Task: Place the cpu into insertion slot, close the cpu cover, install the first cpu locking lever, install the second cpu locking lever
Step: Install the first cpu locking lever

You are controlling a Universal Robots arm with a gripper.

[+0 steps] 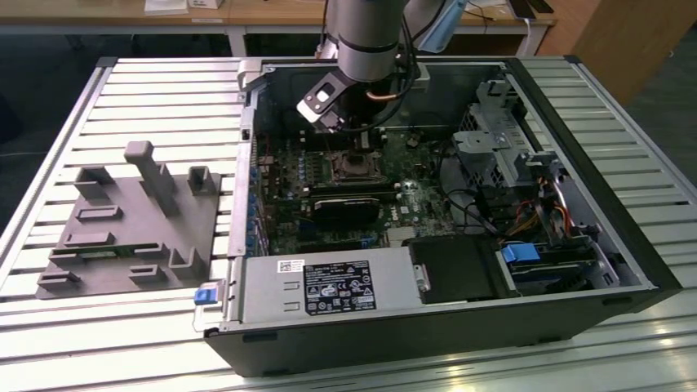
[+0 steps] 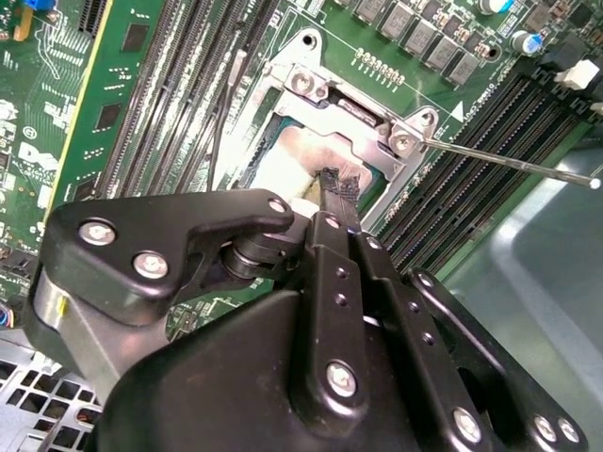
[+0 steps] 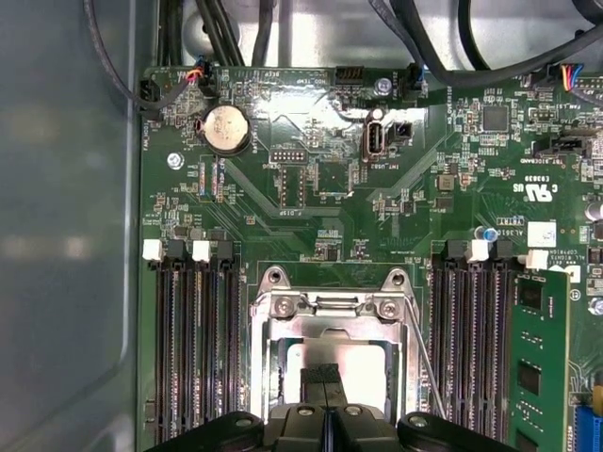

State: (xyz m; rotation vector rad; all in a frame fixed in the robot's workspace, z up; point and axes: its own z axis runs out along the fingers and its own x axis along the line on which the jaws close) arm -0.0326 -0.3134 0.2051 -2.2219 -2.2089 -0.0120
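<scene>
Silvery metal-frame cpu cover (image 3: 268,358) overlies the pale square cpu (image 3: 363,372); the black gripper (image 3: 323,373), fingers pinched together and empty, seemingly presses it down.

bright even light, glare on the cpu (image 2: 283,165).

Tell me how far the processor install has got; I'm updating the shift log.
Looks done: the pale silver-grey square cpu shows through the cut-out of the thin silvery metal cpu cover, which appears lowered over it. In hand: the black gripper, shut, rests at that cut-out. Left: one thin metal locking lever sticks out free, unlatched; the other lever's state is unclear.
</scene>
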